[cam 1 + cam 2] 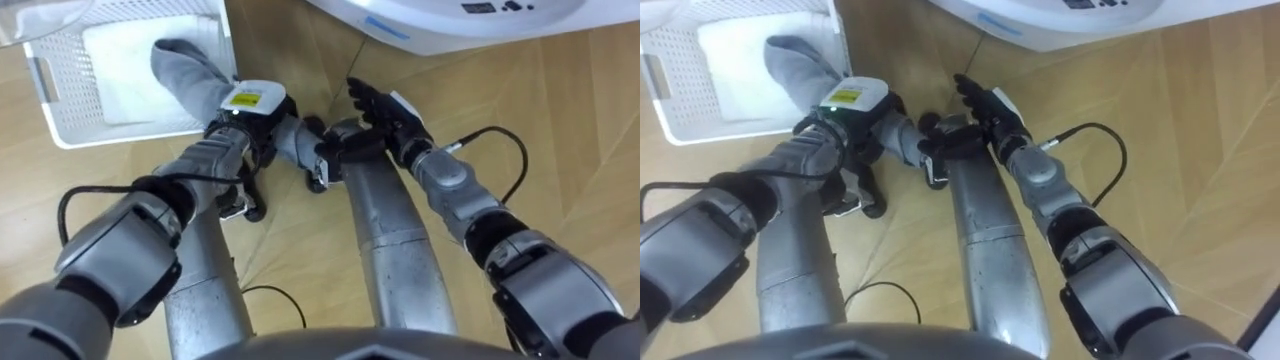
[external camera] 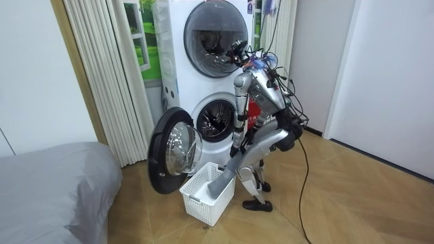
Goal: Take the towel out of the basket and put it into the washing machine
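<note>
- Towel (image 1: 188, 66): soft grey cloth, bunched into a thick roll, running from the basket (image 1: 60, 125) at far left towards the middle of the scene.
- The basket is white plastic with a perforated lattice wall. Its flat, solid white bottom shows inside, under the towel's far end.
- The floor (image 1: 570, 120) is pale wood laid in angled planks.
- The washing machine (image 2: 215, 120) is smooth and white, and its round glass door (image 2: 173, 152) stands open beside the basket.
- The basket's far side is cut off by the eye views' edge.
- The left hand (image 1: 245, 122) hides the middle of the towel.
- The left hand's fingers are closing round the towel, lifting it above the basket rim.
- The right hand (image 1: 385, 112) is spread, fingers loosely straight, just beside the towel's near end. Whether it touches the towel is hard to make out.
</note>
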